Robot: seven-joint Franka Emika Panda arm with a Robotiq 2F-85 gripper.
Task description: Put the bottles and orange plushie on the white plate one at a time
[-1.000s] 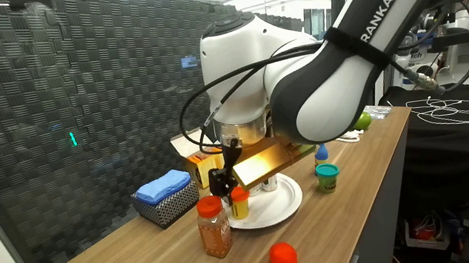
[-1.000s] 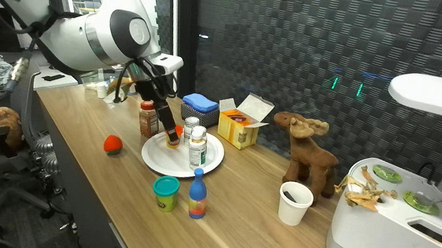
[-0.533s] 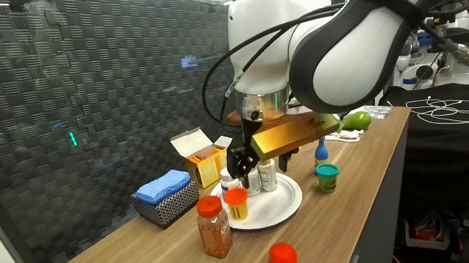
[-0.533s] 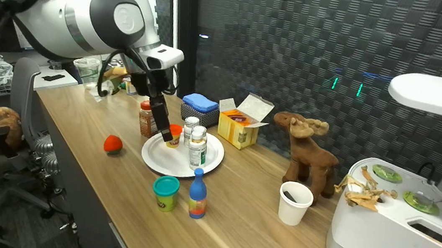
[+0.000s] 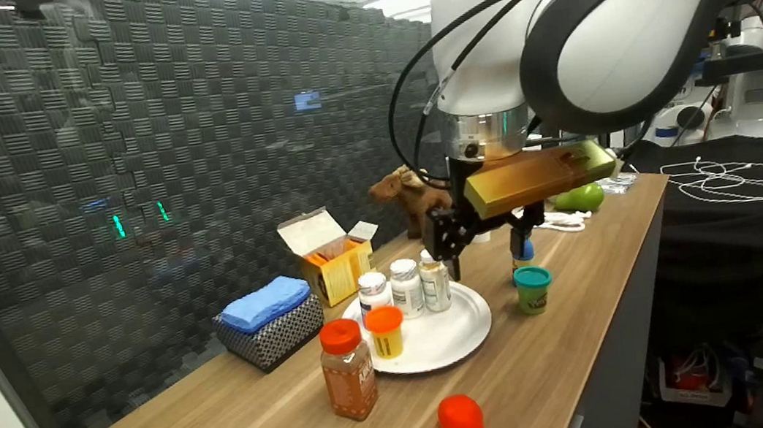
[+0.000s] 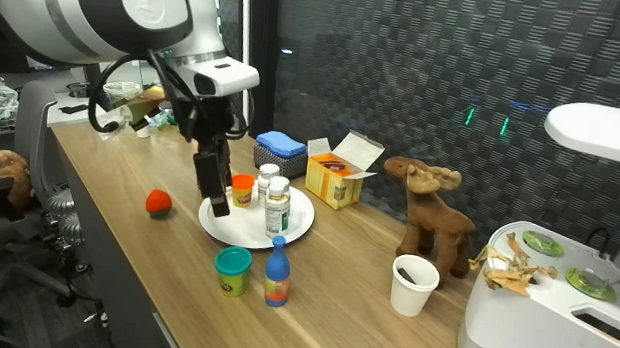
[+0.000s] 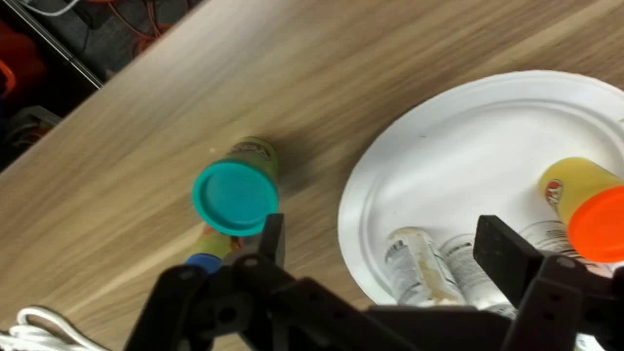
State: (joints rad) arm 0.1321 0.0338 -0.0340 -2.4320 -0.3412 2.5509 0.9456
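The white plate holds three white bottles and a yellow tub with an orange lid, all upright. My gripper is open and empty, above the plate's edge. In the wrist view its fingers stand wide apart, with the plate and a white bottle below. A clear bottle with a red lid stands beside the plate. A blue bottle stands on the table near the plate. A small orange-red round object, possibly the plushie, lies apart from the plate.
A green tub with a teal lid stands beside the blue bottle. A yellow box, a box with a blue cloth and a brown moose plush stand along the back. A white cup is near the moose.
My gripper has risen away from the yellow tub and moved across toward the teal-lidded tub and blue bottle. The yellow tub stays on the plate.
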